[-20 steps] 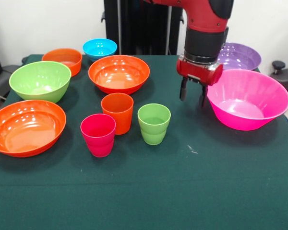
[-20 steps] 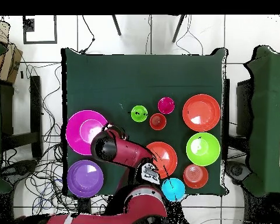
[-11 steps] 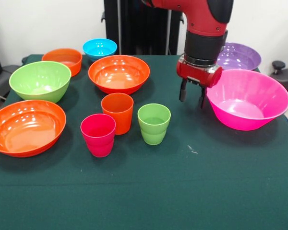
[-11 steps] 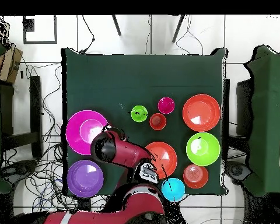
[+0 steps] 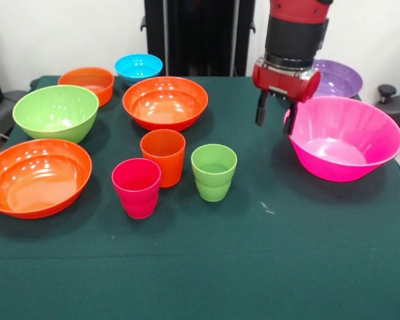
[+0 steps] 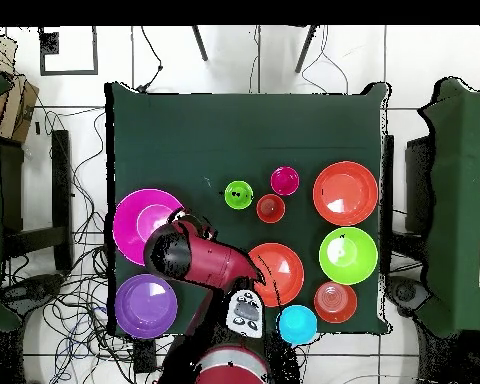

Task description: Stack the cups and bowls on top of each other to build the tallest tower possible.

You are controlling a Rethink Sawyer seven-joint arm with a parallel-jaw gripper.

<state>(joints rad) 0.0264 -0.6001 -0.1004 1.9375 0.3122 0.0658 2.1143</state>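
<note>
While nothing is stacked, three cups stand upright and close together near the middle of the green worktop (image 5: 307, 267) in the front view: a magenta-red cup (image 5: 137, 188) nearest the camera on the left, an orange cup (image 5: 163, 157) just behind it, and a light green cup (image 5: 214, 172) to the right. None of them clearly touches another.

Bowls ring the cups, each resting alone, open side up. On the left edge sit a wide orange bowl (image 5: 37, 177) and, farther back, a green bowl (image 5: 55, 112). Behind those are a small orange bowl (image 5: 87, 83) and a small blue bowl (image 5: 139, 67). A second wide orange bowl (image 5: 165, 102) sits just behind the cups. On the right is a large pink bowl (image 5: 343, 137), with a purple bowl (image 5: 337, 79) behind it, partly hidden by the arm.

A red and black robot arm (image 5: 292, 40) comes down beside the pink bowl's left rim. Its gripper (image 5: 275, 117) hangs above the worktop with the two dark fingers (image 5: 261, 110) apart and holding nothing; the right-hand finger is just at the pink rim, and contact cannot be told.
</note>
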